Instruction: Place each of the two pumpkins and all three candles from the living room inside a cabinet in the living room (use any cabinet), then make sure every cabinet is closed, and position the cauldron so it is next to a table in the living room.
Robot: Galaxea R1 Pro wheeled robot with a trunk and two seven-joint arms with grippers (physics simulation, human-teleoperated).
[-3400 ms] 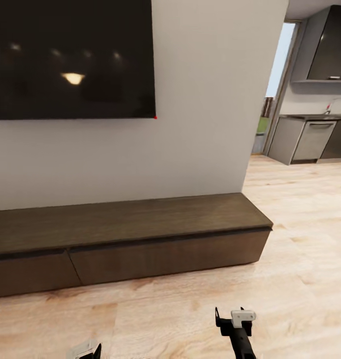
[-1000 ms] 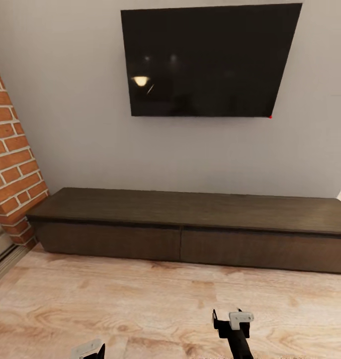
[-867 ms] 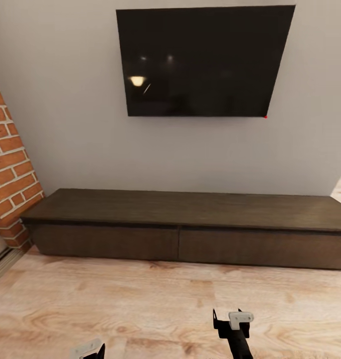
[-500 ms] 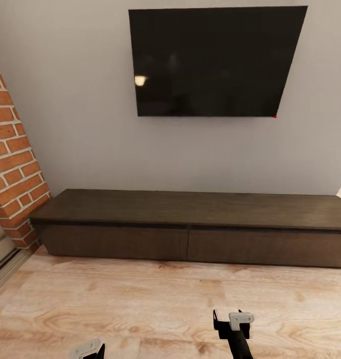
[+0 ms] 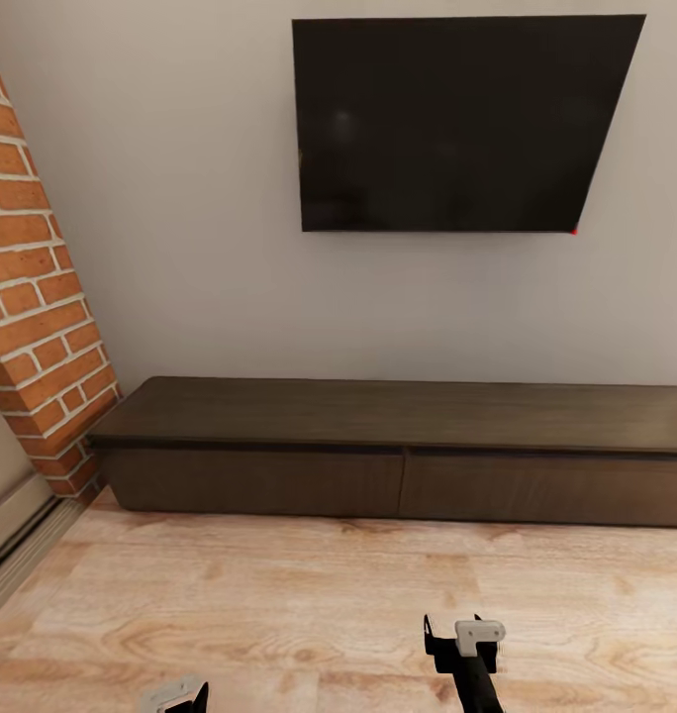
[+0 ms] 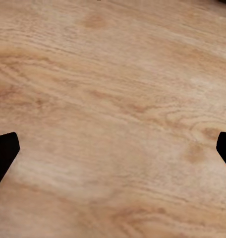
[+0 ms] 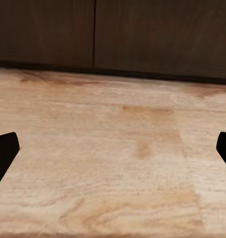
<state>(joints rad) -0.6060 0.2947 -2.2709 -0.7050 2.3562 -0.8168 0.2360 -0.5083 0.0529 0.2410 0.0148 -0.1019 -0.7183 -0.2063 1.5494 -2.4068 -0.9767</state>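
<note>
The cabinet [image 5: 398, 451] is a long, low, dark brown unit against the grey wall, with both flat drawer fronts shut. Its drawer fronts [image 7: 113, 34] also face the right wrist camera across a strip of wood floor. My right gripper [image 5: 455, 626] hangs open over the floor in front of the cabinet, its fingertips [image 7: 4, 151] wide apart with nothing between them. My left gripper [image 5: 175, 693] sits at the picture's lower edge, open and empty above bare floorboards [image 6: 113, 124]. The pumpkins, candles, cauldron and table are out of view.
A black TV [image 5: 457, 124] hangs on the wall above the cabinet. A red brick column [image 5: 37, 297] stands at the left, with a pale baseboard strip [image 5: 17, 510] beside it. Light wood floor [image 5: 309, 614] stretches between me and the cabinet.
The whole picture has shifted: the camera has swung left, so the cabinet and TV sit further right and more brick shows. Both grippers keep the same open pose.
</note>
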